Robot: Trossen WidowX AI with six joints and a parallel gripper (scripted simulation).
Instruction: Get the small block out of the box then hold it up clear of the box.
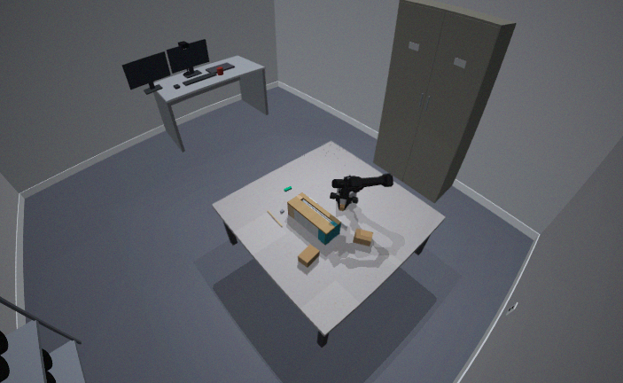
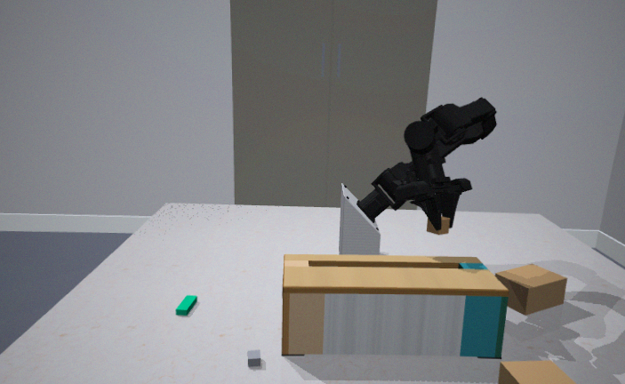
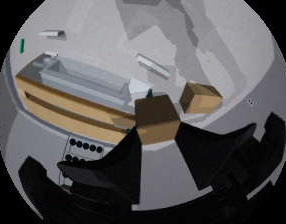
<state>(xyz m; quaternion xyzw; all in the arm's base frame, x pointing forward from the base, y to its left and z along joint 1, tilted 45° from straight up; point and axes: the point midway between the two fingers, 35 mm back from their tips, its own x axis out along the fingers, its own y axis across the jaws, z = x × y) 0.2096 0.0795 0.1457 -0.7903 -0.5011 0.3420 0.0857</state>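
A small brown block (image 1: 341, 207) (image 2: 437, 226) (image 3: 157, 120) is held between the fingertips. My gripper (image 2: 442, 224) (image 3: 154, 125) is shut on it and holds it in the air, behind the box and higher than the box's top in the exterior view. The box (image 1: 311, 216) (image 2: 390, 279) (image 3: 69, 107) stands upright on the table (image 1: 323, 295) (image 2: 114, 334), with a slotted wooden top, a clear front, a tan panel at one end and a teal panel at the other. The block is outside the box, apart from it.
A larger brown block (image 1: 363, 237) (image 2: 532, 289) (image 3: 201, 98) lies beyond the teal end. Another brown block (image 1: 308, 255) (image 2: 536, 373) lies in front. A green piece (image 1: 287, 189) (image 2: 186, 305), a small grey cube (image 1: 282, 211) (image 2: 254, 357) and a thin stick (image 1: 275, 218) lie near the tan end.
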